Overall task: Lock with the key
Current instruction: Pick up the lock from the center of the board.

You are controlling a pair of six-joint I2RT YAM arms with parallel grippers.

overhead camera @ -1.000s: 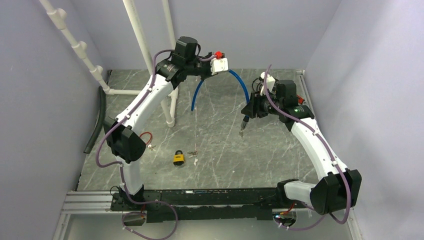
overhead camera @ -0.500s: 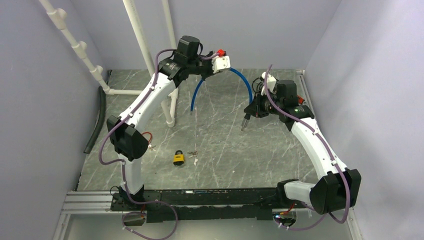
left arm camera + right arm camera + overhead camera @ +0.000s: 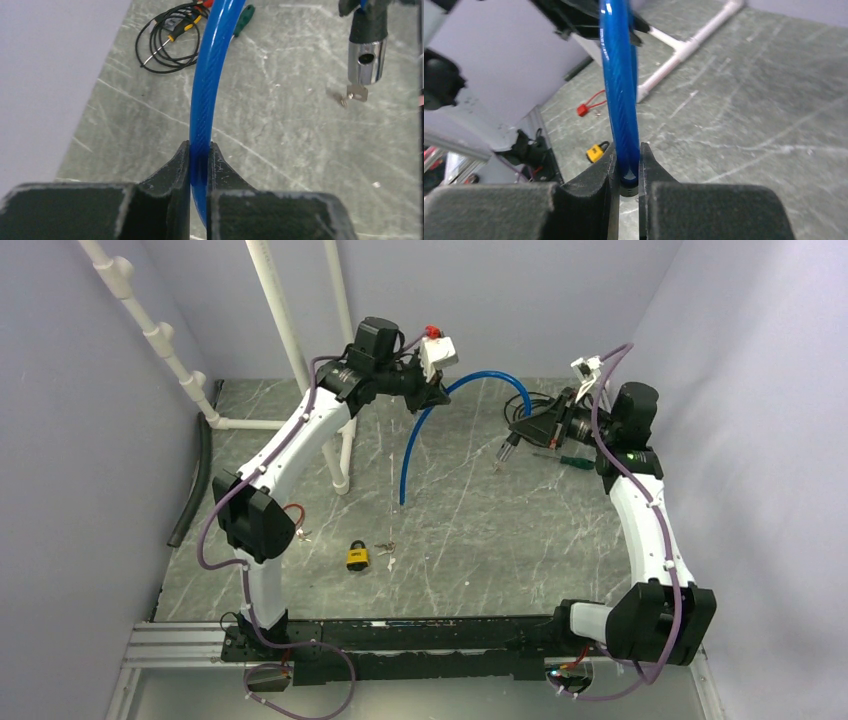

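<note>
Blue ribbed plastic-coated cable lock (image 3: 207,90) arches above the grey marbled table (image 3: 560,540) across the upper middle of the top view, one end dangling toward the centre. Left gripper (image 3: 199,147) is clamped tight on the cable; right gripper (image 3: 626,150) pinches it near the other end. The chrome cylindrical lock head (image 3: 366,60) hangs upright, a small silver key (image 3: 356,93) at its lower end.

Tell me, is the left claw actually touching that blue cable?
Touching. The left wrist view shows the left gripper clamped on the blue cable, pressing against both its sides with no gap.
</note>
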